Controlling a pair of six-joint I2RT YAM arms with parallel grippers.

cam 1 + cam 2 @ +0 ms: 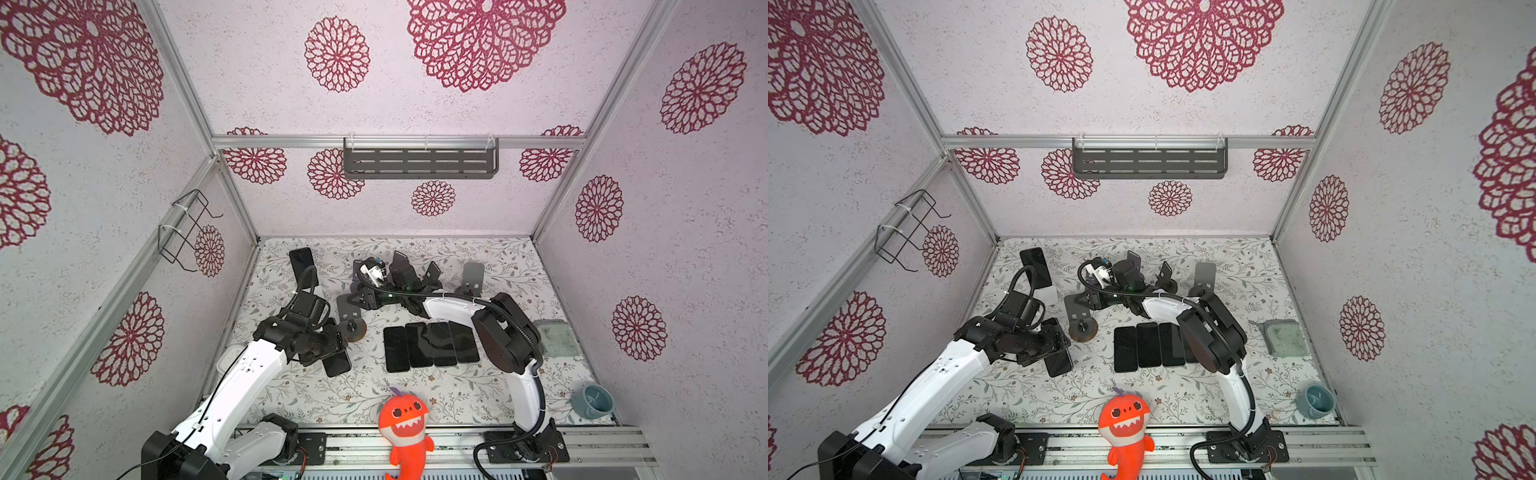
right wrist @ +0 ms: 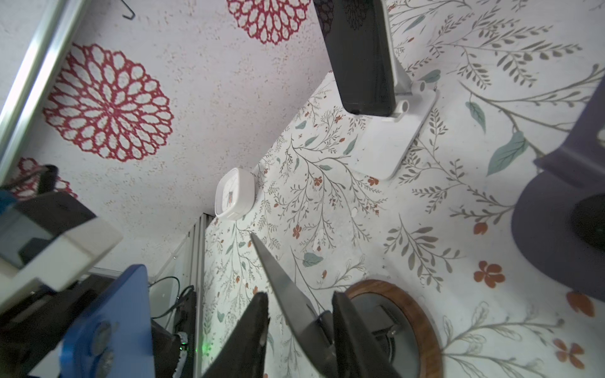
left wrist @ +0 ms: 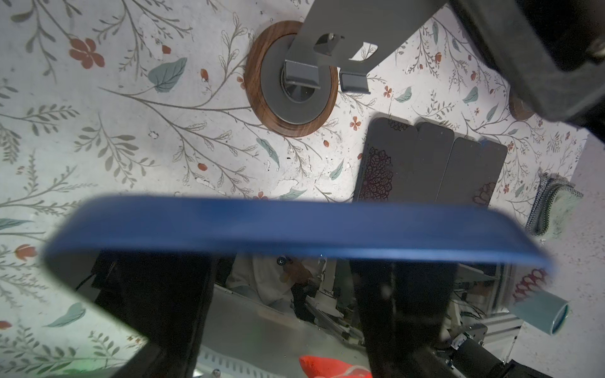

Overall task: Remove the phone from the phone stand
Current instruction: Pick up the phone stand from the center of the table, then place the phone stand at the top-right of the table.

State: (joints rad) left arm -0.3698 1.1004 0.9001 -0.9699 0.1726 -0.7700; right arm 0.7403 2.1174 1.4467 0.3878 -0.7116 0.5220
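Observation:
My left gripper [image 1: 332, 353] is shut on a black phone [image 1: 337, 362] in a blue case, held low over the table just in front of the stand. In the left wrist view the phone's blue edge [image 3: 294, 229] runs across the dark fingers [image 3: 163, 311]. The phone stand [image 1: 352, 328] has a round wooden base [image 3: 262, 111] and a grey plate [image 2: 288, 294], and nothing rests on it. My right gripper [image 2: 299, 314] straddles that plate from the right, jaws open with a gap showing on one side.
Another black phone [image 1: 301, 264] leans on a white stand [image 2: 393, 144] at the back left. Several phones [image 1: 430, 345] lie side by side mid-table. More stands [image 1: 473, 274] stand at the back. An orange shark plush [image 1: 405, 428], a blue mug [image 1: 592, 401] and a cloth [image 1: 555, 338] lie nearer.

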